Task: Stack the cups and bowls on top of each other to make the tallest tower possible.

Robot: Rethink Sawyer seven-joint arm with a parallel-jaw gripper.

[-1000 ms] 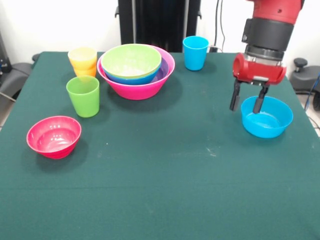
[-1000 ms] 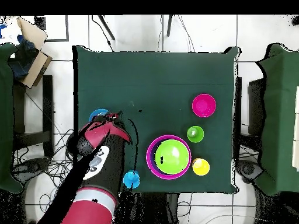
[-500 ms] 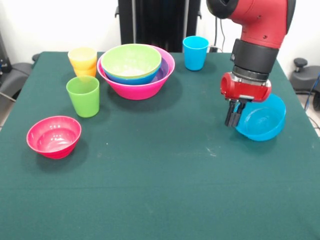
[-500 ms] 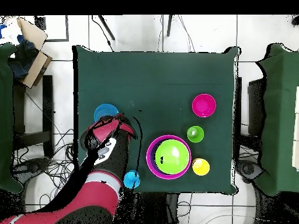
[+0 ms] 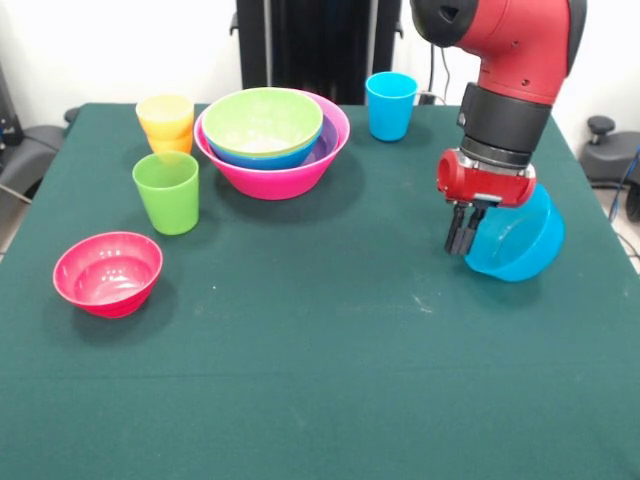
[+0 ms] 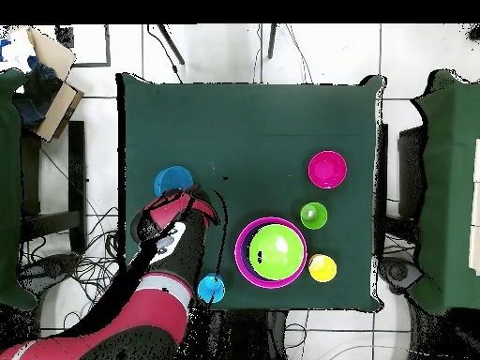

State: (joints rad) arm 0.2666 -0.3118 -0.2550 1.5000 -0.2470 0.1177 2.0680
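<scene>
The end effector [image 5: 459, 240], clenched on the light blue bowl [image 5: 512, 245], had tipped it further on the worktop [image 5: 320, 340] than before.

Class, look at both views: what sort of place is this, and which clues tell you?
Probably a robotics lab: a robot arm at a green-covered table, loose cables on the tiled floor, bright plastic test bowls.

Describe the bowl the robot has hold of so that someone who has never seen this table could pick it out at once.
In the front view, find the red and black arm coming down over the green table's right side. At its gripper hangs the light blue bowl, tipped on its side with its rim pinched. The other bowls sit upright; the blue cup is narrower.
</scene>
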